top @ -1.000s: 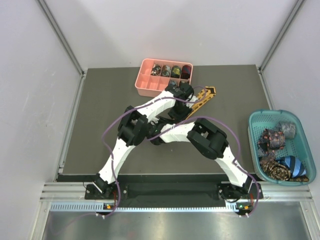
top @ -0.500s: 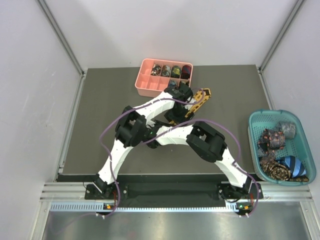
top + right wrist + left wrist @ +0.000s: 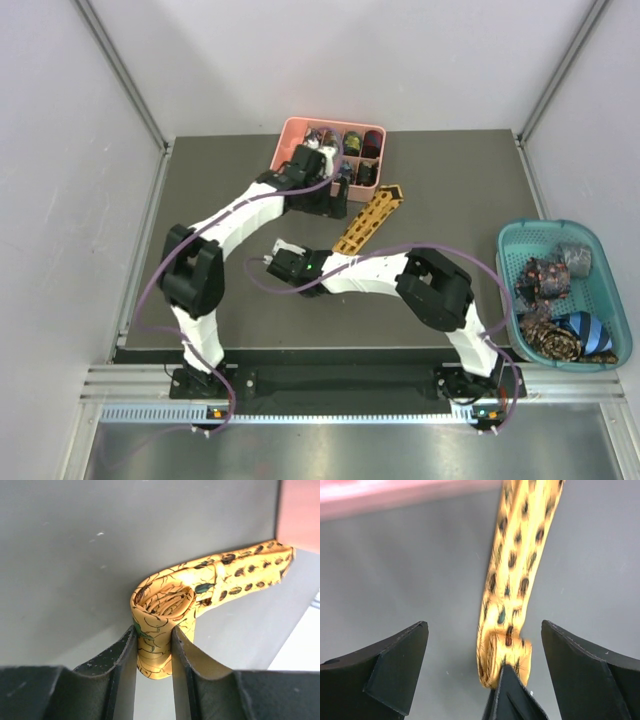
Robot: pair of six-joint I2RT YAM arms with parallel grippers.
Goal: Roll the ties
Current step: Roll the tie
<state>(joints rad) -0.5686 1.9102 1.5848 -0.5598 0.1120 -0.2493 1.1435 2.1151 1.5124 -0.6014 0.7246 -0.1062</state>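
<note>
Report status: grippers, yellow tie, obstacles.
Left gripper open, empty. Right gripper shut on rolled end of yellow tie. Rest lies unrolled toward pink tray. No obstacle seen.

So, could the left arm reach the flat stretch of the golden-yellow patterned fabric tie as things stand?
Probably yes: the left fingers, open, face the tie, nothing between; the right fingers, shut on its rolled end, crowd only that end.

Top view, counted: one yellow tie [image 3: 368, 220] at centre; one pink tray [image 3: 283, 170] at upper centre, with at least three rolled ties [image 3: 351, 142] showing; one teal basket [image 3: 506, 285] at right, holding at least five bundled ties [image 3: 548, 275]; two arms [image 3: 230, 215].
</note>
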